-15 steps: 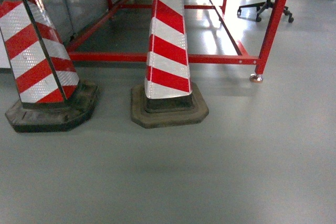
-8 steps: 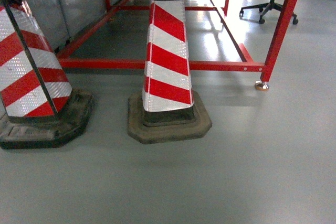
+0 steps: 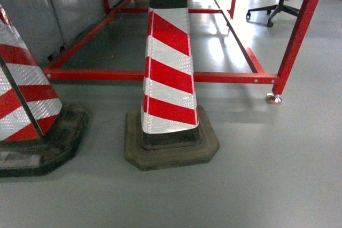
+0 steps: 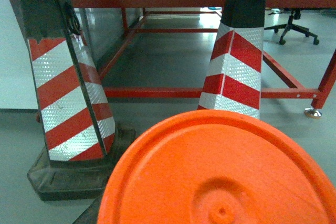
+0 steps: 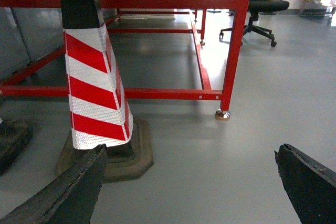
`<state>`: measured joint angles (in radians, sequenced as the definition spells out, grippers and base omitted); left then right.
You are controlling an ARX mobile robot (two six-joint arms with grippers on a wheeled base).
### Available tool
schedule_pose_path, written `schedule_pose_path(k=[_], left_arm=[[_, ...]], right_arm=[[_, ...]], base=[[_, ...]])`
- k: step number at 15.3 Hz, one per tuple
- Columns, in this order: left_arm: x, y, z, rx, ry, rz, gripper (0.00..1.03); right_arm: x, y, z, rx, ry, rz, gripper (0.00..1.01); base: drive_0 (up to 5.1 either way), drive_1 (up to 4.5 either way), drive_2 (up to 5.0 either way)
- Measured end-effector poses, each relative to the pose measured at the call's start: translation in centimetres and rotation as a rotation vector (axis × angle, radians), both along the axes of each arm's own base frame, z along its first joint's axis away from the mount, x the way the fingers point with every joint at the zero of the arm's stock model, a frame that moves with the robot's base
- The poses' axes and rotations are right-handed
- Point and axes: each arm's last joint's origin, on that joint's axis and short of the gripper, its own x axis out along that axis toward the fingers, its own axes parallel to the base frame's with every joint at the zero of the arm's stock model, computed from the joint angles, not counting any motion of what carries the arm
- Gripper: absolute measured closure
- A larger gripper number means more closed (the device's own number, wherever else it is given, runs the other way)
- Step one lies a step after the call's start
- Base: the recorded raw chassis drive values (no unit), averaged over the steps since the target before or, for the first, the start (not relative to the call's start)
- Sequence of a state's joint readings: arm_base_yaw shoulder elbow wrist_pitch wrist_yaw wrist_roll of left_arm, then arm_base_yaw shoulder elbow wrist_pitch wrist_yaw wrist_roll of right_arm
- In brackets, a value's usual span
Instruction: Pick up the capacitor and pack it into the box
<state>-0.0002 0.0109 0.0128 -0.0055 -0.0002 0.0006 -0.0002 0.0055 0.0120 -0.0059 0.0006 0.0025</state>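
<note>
Box and capacitor are seen in no view. Right gripper (image 5: 194, 182) fingers are held wide apart, empty; left gripper is hidden behind an orange disc (image 4: 220, 177). Striped cones (image 3: 168, 78) stand before a red frame (image 3: 160, 76).

Grey floor (image 3: 267, 185), red steel frame (image 3: 160, 76), striped cones (image 3: 168, 78), office chair (image 5: 260, 9)

The light is even and rather cool. Bright daylight from the far side makes white glare on the smooth grey floor (image 3: 224, 41) under the red metal frame (image 3: 160, 75). Soft shadows lie beside the red-and-white striped cones (image 3: 169, 73). The close orange round plastic disc (image 4: 220, 171) looks slightly blurred.
</note>
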Motion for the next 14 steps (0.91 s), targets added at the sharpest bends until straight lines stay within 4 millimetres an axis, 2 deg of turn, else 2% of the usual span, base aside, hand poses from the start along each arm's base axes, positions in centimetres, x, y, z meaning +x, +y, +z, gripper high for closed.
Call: schedule_pose_path(k=[8, 14], left_arm=[[0.0, 0.0, 0.03, 0.0, -0.003, 0.0, 0.6], [0.0, 0.0, -0.01, 0.0, 0.002, 0.0, 0.6]], right_arm=[[0.0, 0.0, 0.01, 0.0, -0.002, 0.0, 0.03], [0.0, 0.0, 0.01, 0.0, -0.001, 0.0, 0.03]], base=[[0.0, 3.69, -3.7], [0.0, 0.0, 0.0]])
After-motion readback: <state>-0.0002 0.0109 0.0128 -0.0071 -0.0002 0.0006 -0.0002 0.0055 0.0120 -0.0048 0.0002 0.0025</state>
